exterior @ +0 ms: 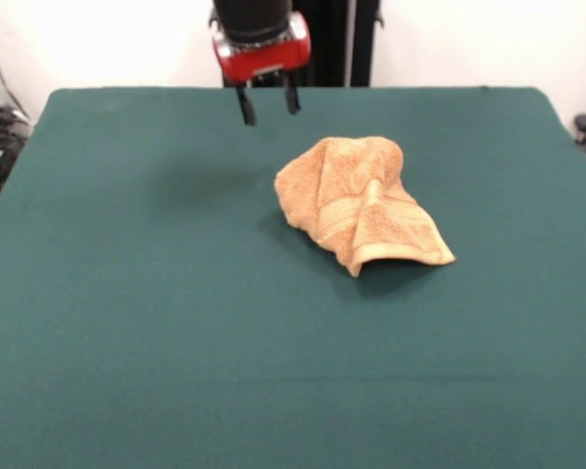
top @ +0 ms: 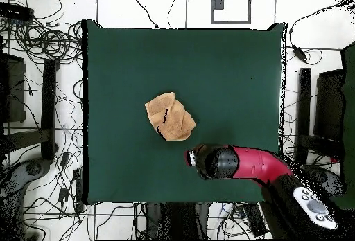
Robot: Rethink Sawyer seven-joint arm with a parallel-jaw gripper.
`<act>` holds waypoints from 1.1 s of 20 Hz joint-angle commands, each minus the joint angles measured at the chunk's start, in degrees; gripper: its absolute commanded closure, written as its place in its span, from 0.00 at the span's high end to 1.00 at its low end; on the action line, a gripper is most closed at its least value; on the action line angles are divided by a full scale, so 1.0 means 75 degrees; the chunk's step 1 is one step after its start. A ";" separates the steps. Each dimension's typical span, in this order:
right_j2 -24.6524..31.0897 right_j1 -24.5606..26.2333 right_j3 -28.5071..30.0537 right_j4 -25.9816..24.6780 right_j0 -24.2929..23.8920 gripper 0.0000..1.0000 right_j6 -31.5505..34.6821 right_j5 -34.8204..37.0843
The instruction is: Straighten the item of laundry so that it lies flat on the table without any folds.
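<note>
Still crumpled towel (exterior: pixel 361 200) beside parted jaws

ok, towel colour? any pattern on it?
Orange-tan towel, plain except a woven band near its edge; clearest in the front view.

Bright, even light, seemingly from above, falls on the table (exterior: pixel 127 322) without glare. The towel (exterior: pixel 356 200) casts a soft shadow toward six o'clock, with another faint patch at its nine o'clock. Front view slightly soft.
</note>
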 commanded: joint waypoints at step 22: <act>0.0580 0.1060 -0.0533 0.0441 0.1048 1.00 0.1366 -0.2439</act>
